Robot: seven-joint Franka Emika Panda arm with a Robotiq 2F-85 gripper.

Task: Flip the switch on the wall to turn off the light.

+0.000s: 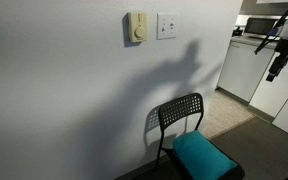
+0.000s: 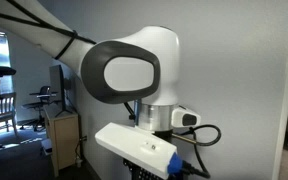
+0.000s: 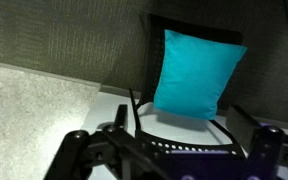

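Observation:
The switch (image 1: 166,25) is a small white square plate high on the white wall (image 1: 64,90). It sits just right of a beige box with a round dial (image 1: 136,27). My arm shows at the far right edge of an exterior view, with the gripper (image 1: 275,68) hanging down, well away from the switch and lower than it. In the wrist view the gripper (image 3: 169,150) has its two dark fingers spread wide at the bottom corners, open and empty. The switch does not show in the wrist view. The wall also shows in an exterior view (image 2: 244,80).
A black metal chair (image 1: 179,115) with a teal cushion (image 1: 202,155) stands against the wall below the switch; the cushion also shows in the wrist view (image 3: 196,72). White cabinets (image 1: 246,65) stand at the right. The arm's white body (image 2: 134,70) fills an exterior view.

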